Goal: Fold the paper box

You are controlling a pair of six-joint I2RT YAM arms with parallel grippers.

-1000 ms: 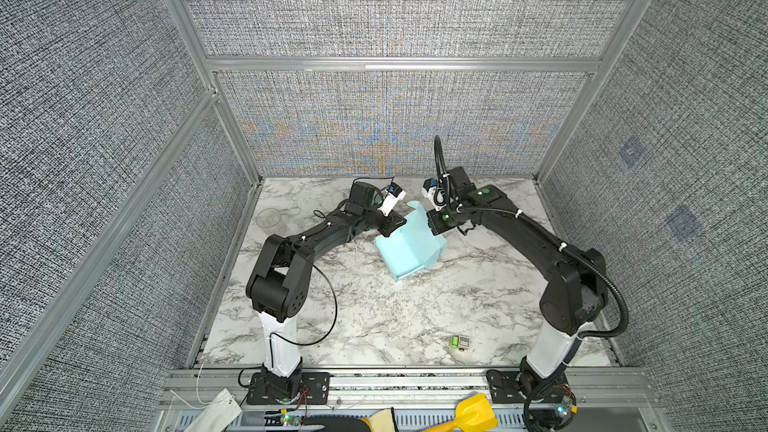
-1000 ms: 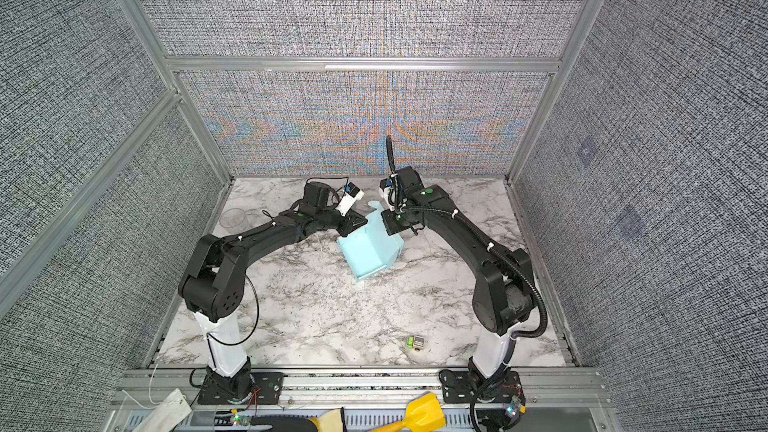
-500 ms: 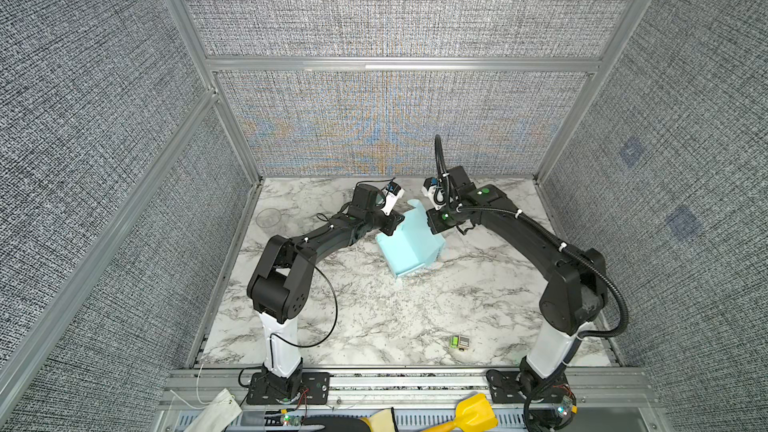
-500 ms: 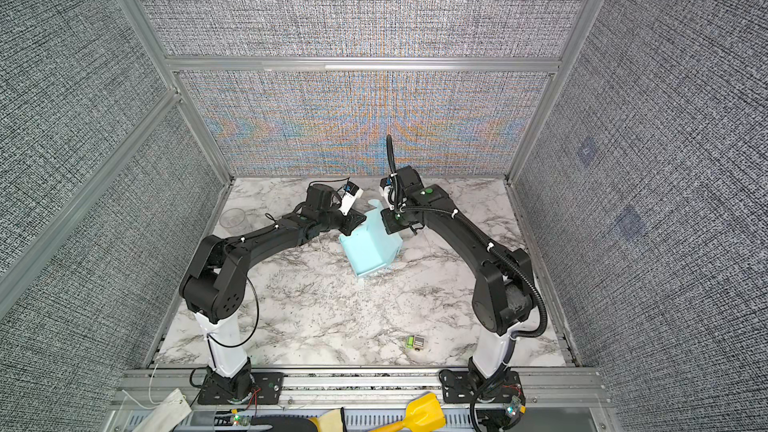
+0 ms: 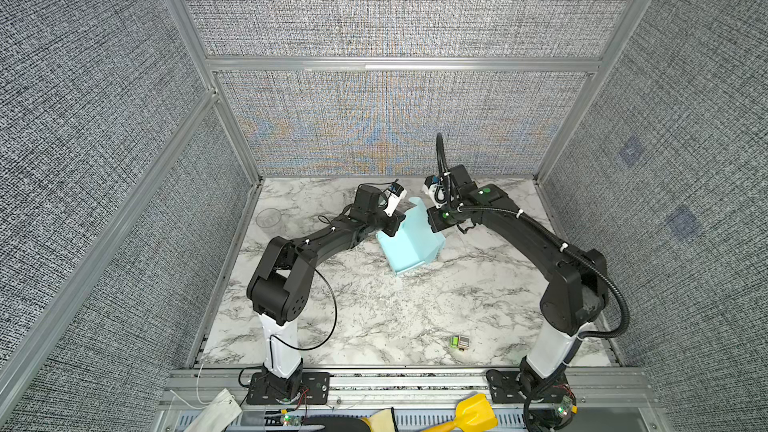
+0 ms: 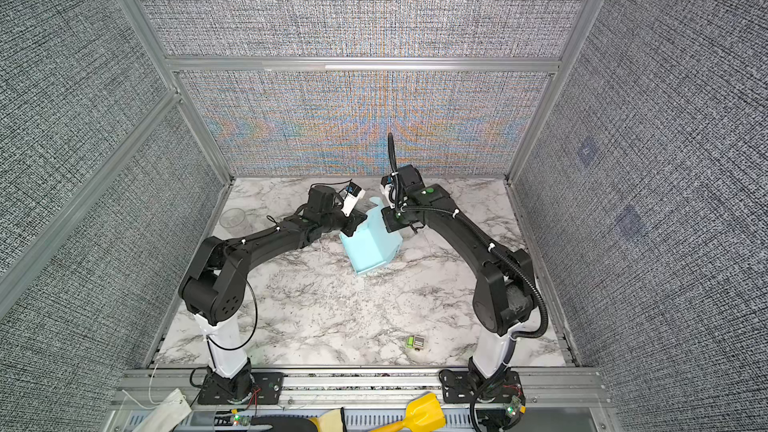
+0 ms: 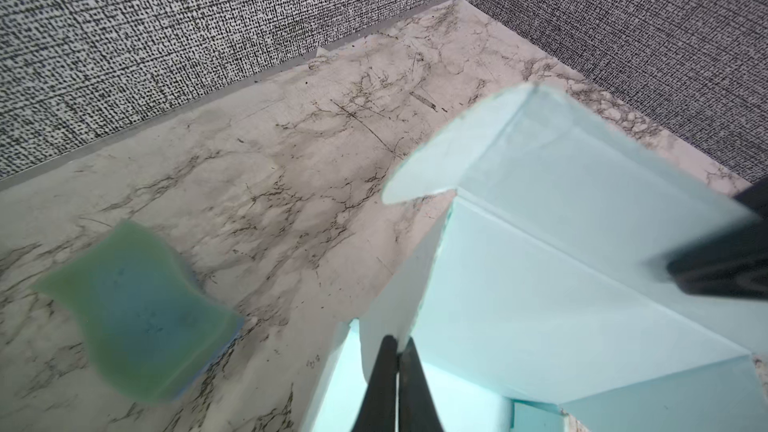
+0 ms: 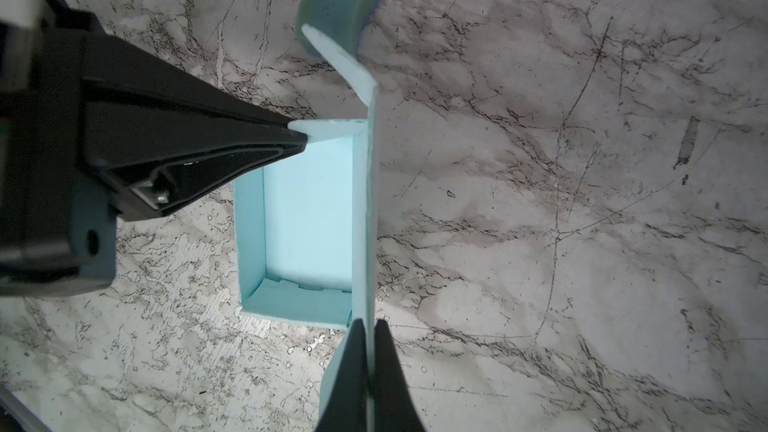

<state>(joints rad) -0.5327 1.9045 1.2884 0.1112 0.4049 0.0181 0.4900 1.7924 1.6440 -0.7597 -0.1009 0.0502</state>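
The pale blue paper box [image 5: 409, 245] [image 6: 371, 245] sits open on the marble floor between both arms. Its tall lid panel [image 8: 371, 209] stands upright, and my right gripper [image 8: 369, 326] [image 5: 436, 224] is shut on that panel's edge. My left gripper [image 7: 397, 344] [image 5: 392, 229] is shut on a small side flap [image 8: 328, 128] at the box's far end. In the right wrist view the box's inside [image 8: 307, 218] shows empty. The left wrist view also shows the lid's folded tip [image 7: 478, 147] raised.
A teal-green strip [image 7: 137, 309] [image 8: 340, 2] lies on the floor just behind the box. A clear cup [image 5: 269, 218] stands at the back left. A small green item [image 5: 459, 342] lies front right. Fabric walls close in three sides.
My left gripper has closed on the box's side flap. The right gripper and the box have hardly moved.
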